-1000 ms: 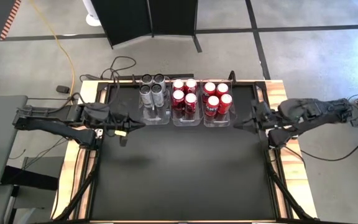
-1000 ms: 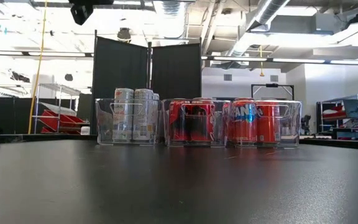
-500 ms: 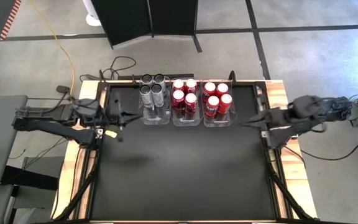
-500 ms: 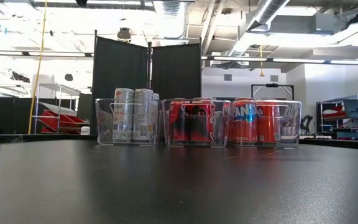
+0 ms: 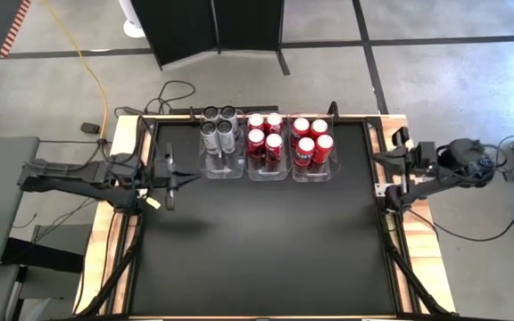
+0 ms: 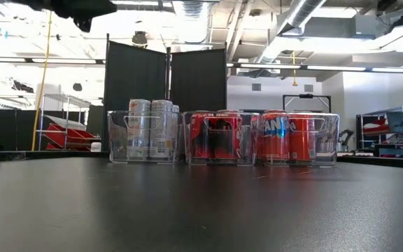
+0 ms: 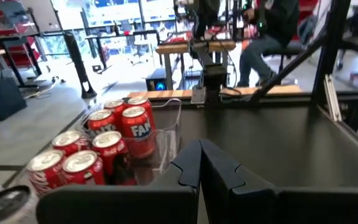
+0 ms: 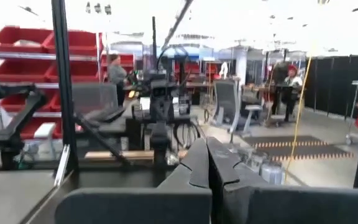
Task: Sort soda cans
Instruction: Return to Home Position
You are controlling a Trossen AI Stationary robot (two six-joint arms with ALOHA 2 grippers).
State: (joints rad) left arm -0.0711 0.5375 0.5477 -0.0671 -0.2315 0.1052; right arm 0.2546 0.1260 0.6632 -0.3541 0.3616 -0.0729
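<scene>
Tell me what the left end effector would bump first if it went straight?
Likely nothing nearby: the left end effector points over bare black table, just missing the clear plastic bins; the right arm stands far across.

Bright, even light falls from ceiling strip lamps overhead. The matte black desk carries only faint, soft shadows, with a pale sheen toward its far edge in the low view. The silver tops of the soda cans glint. In both wrist views the background washes out to white glare.
</scene>
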